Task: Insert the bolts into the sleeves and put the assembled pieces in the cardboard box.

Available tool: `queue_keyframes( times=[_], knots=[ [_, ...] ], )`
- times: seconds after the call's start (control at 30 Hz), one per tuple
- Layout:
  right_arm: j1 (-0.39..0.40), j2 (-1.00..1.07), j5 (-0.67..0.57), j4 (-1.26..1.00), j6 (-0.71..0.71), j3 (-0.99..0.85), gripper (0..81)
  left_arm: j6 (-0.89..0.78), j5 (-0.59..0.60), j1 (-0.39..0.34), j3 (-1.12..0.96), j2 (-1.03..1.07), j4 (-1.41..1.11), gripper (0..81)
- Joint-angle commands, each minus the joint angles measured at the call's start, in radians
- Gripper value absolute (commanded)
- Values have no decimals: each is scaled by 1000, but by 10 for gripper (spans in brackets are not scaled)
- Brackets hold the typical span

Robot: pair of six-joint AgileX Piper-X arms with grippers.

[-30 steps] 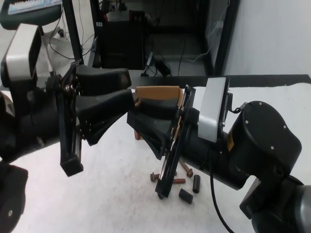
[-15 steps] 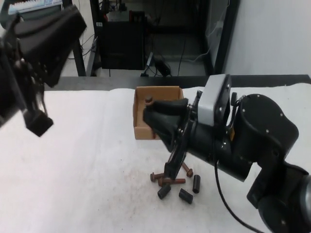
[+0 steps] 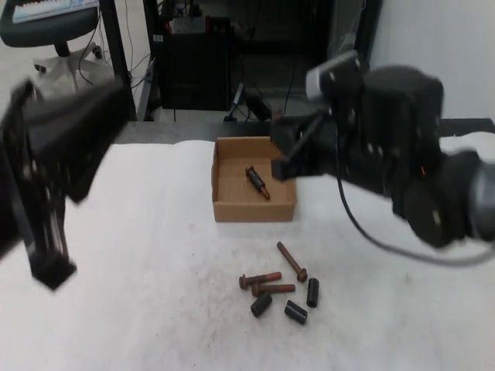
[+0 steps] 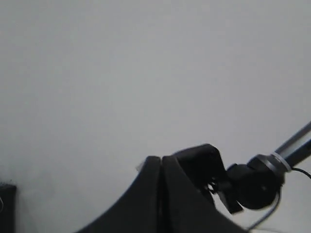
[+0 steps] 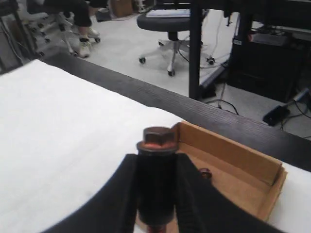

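Left tool point(image 4: 161, 165): pinched together, empty.
Loose bolts point(image 3: 261, 278), sleeves point(image 3: 312, 292): on your desk point(image 3: 139, 309), before the cardboard box point(image 3: 255, 210).
Right tool point(image 5: 156, 194): clamped round the assembled piece point(image 5: 155, 141), head up, over the box.
Handling: likely stiff, slick steel; hold the sleeve so the bolt stays in.

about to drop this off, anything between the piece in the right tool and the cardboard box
Nothing visible does. The right tool grips the sleeved bolt close to the open cardboard box, where one assembled piece lies inside.
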Motion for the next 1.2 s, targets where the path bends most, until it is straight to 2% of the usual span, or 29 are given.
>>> queue_keyframes(
  times=[0.0,0.23,0.43,0.53,0.87,1.0,1.1,1.17],
  knots=[
    [-32,75,17,100,-34,-125,8,1,-26,3,33,-29,1,3],
    [-49,313,14,340,-34,-394,8,-3,-73,3,119,-88,52,3],
    [-46,458,9,391,45,-531,8,-3,-70,3,125,-90,53,3],
    [-46,512,9,395,87,-577,8,-3,-68,3,125,-90,53,3],
    [-46,562,31,398,87,-650,8,-3,-61,3,125,-90,53,3],
    [-46,562,-11,409,87,-650,3,-3,-50,3,125,-90,53,3],
    [-46,562,-81,409,83,-650,91,-3,-20,3,125,-90,53,3],
    [-46,562,-107,409,83,-650,210,-3,-16,3,125,-90,53,3]
  ],
)
